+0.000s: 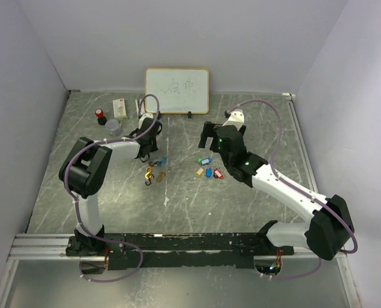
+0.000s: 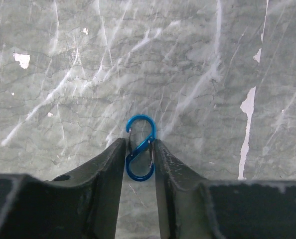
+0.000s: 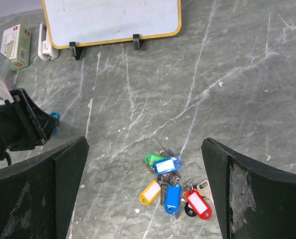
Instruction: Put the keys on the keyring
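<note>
The keys lie in a heap on the table: blue, yellow, green and red tags with metal keys among them. My right gripper hovers open just behind the heap, with nothing between its fingers; from above it sits beyond the keys. A blue S-shaped keyring clip lies flat on the table, and my left gripper has closed on it, each finger touching one side. In the top view this clip is hidden by the left gripper.
Several more coloured clips lie near the left gripper. A whiteboard stands at the back. A small box, a red-capped item and a clear cup sit at the back left.
</note>
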{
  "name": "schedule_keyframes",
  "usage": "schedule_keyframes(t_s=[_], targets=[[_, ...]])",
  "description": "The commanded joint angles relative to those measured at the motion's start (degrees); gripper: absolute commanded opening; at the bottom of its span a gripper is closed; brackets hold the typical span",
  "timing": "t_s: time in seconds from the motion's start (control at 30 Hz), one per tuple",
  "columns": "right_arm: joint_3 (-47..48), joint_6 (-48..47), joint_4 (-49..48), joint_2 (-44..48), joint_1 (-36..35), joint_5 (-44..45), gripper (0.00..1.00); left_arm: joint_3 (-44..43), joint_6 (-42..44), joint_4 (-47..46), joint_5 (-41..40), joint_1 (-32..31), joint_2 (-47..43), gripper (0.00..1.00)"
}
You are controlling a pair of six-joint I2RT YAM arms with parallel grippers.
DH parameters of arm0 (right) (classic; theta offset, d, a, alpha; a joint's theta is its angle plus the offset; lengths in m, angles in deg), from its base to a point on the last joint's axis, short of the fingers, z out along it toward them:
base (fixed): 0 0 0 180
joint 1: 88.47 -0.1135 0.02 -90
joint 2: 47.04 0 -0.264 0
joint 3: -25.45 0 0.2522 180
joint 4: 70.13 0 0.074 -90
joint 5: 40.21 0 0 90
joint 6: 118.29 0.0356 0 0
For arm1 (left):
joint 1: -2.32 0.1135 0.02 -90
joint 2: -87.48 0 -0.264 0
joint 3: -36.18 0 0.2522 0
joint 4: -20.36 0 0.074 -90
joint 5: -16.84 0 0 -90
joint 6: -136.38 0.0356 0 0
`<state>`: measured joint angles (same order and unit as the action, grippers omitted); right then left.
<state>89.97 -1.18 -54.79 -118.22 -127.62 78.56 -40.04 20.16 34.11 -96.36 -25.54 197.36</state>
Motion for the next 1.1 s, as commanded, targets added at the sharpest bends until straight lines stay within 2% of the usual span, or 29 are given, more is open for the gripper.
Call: schedule_keyframes(t_s=[0.0,0.13,0.17,0.47,0.67,0.9,1.07], targets=[[-0.40,0.25,-0.88,0.05,0.29,1.11,1.00,-0.91,-0.15,-0.92,2.05,-0.09,1.47,0.35],[-0.47,0.36,-0.71,0.12,0.31,1.27,1.00,-0.85,-0.24,-0.71,3.37,-0.09,0.73,0.11],[-0.53,0.36,-0.66,0.16,0.30,1.28,1.00,-0.78,-0.24,-0.65,3.39,-0.09,0.49,0.07],[0.12,0.61,1.14,-0.43,0.39,2.08,1.00,0.69,-0.06,1.00,4.51,-0.16,-5.65,0.07],[4.98,1.78,8.42,-6.21,1.57,2.52,1.00,1.01,0.28,4.39,5.52,-1.42,-13.76,0.07],[9.09,2.74,14.78,-14.19,6.89,-4.63,0.99,-3.07,-3.63,14.63,6.51,-4.45,-20.88,0.07],[9.49,1.95,15.04,-16.97,7.62,-7.70,0.92,1.06,-7.31,13.47,7.70,-7.42,-25.52,0.07]])
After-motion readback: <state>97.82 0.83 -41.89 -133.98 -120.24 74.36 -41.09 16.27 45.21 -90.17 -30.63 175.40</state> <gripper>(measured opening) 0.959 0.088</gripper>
